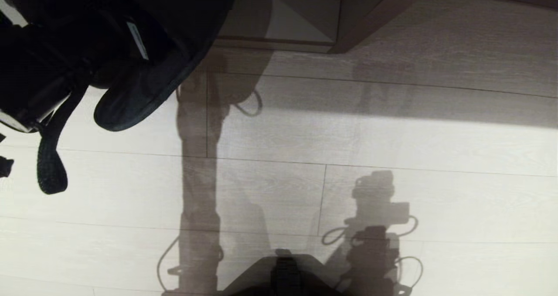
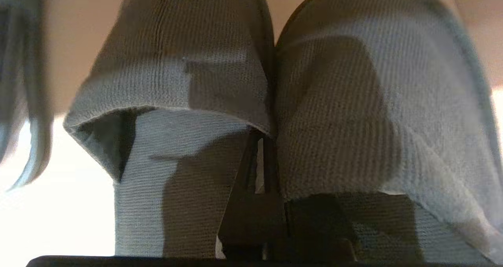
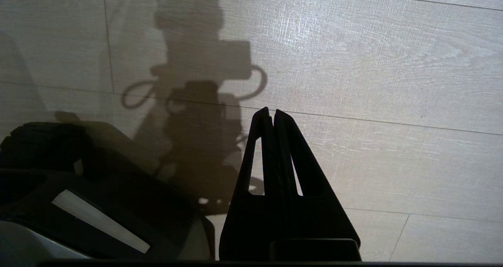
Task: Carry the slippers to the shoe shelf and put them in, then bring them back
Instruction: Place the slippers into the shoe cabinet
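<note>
The slippers (image 2: 196,74) are soft ribbed knit cloth, matt grey-blue, with a stitched hem at each opening. The floor (image 1: 392,191) is pale wood-grain plank, smooth with a faint sheen. The shoe shelf (image 1: 370,21) looks like matt beige laminate. The right tool (image 3: 273,117) is smooth black plastic.

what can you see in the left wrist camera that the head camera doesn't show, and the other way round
Only the left wrist view shows the pair of soft grey-blue ribbed fabric slippers as two, side by side, uppers touching, with the left gripper shut on their inner edges between them.

Only the head view shows the pale wood-plank floor, the robot's shadows on it, and the low beige wood-laminate shoe shelf at the far edge, with its vertical divider panel.

Both show the slippers carried off the floor; the head view gives only a dark silhouette beside the left arm.
</note>
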You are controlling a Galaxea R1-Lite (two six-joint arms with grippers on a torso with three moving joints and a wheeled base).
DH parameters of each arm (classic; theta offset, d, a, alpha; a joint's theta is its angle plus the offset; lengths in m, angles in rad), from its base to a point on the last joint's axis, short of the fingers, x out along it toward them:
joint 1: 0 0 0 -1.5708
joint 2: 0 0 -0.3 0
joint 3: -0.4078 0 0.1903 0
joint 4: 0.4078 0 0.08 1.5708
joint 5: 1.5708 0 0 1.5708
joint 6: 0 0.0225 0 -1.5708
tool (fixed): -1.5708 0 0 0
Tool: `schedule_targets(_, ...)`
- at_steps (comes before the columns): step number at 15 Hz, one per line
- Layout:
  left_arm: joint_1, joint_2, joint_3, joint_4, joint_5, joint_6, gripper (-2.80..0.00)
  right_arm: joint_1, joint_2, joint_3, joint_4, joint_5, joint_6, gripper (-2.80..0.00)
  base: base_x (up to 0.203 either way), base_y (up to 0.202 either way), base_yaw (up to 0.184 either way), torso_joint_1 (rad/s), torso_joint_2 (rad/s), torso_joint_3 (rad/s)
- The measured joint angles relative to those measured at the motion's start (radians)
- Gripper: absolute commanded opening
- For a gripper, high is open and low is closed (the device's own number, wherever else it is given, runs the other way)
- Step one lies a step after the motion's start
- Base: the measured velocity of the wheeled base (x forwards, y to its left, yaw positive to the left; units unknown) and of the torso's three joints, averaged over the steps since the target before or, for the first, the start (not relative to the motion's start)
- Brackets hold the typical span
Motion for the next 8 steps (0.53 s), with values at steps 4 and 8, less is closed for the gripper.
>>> schedule_targets(4,-0.022,0.076,-0.128,0.016,0.018,0.046,-2.8,0.0,0.0,0.0,0.0,0.0,-0.001,-2.8,0.0,0.0,0.0,0.0,0.0,0.0)
schedule_targets(8,-0.026,0.107,-0.171,0.03,0.016,0.098,-2.8,0.0,0.0,0.0,0.0,0.001,-0.003,-2.8,0.0,0.0,0.0,0.0,0.0,0.0)
